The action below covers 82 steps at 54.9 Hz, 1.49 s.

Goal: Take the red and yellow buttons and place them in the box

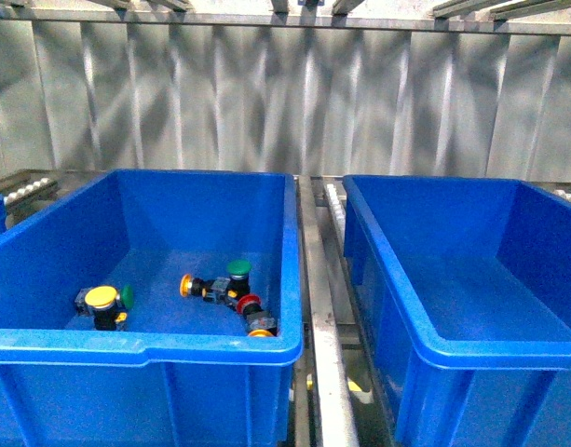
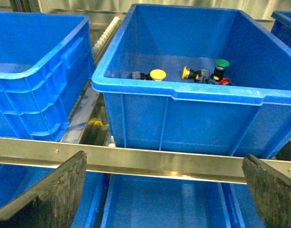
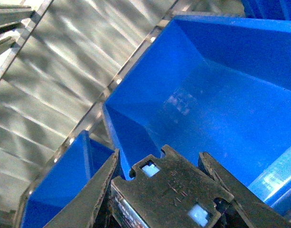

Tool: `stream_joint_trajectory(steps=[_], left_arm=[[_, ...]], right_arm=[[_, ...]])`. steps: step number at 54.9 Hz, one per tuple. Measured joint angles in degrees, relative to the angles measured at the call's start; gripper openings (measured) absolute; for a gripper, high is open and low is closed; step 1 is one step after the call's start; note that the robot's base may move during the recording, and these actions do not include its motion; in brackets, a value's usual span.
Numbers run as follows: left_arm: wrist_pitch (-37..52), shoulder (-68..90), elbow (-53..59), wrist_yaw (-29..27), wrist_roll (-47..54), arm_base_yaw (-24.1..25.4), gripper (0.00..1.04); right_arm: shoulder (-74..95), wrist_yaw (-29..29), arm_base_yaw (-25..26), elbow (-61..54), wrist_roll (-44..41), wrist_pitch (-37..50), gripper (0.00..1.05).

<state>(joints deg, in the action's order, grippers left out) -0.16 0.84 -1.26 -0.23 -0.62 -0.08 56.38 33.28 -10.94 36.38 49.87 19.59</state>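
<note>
Though unseen frontally, right pincer (image 3: 159,156) grips button (image 3: 173,190).

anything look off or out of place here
One thing: a small yellow spot shows low in the gap between the left bin and the right bin, outside both; too small to identify. The right tool grips a dark block; nothing else stands out.

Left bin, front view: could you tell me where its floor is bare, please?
Bare: in the left bin, the floor by the far wall, and the gap between the yellow button and the red button cluster. Crowded: its near right corner.
</note>
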Motion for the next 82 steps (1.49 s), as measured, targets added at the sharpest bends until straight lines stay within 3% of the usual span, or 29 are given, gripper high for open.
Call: stream_joint_trajectory(steps=[26, 33, 41, 49, 63, 82], left_arm=[[0.09, 0.00, 0.00, 0.17, 0.00, 0.00, 0.97], [0.11, 0.00, 0.00, 0.44, 0.02, 0.02, 0.97], [0.11, 0.00, 0.00, 0.39, 0.07, 0.04, 0.97], [0.11, 0.00, 0.00, 0.35, 0.07, 0.04, 0.97], [0.11, 0.00, 0.00, 0.22, 0.07, 0.04, 0.97], [0.11, 0.00, 0.00, 0.22, 0.09, 0.04, 0.97]], right_arm=[[-2.89, -1.77, 6.08, -1.29, 0.33, -1.18, 0.41], [-2.36, -2.54, 7.91, -1.20, -2.58, -0.66, 0.41], [2.19, -3.43, 13.68, 2.58, -8.83, 1.95, 0.41], [11.67, -8.46, 18.58, 12.92, -17.66, 2.14, 0.41], [35.78, -14.40, 26.18, 35.47, -25.42, -14.01, 0.41], [61.51, -14.49, 29.97, 61.59, -33.03, -29.57, 0.41]])
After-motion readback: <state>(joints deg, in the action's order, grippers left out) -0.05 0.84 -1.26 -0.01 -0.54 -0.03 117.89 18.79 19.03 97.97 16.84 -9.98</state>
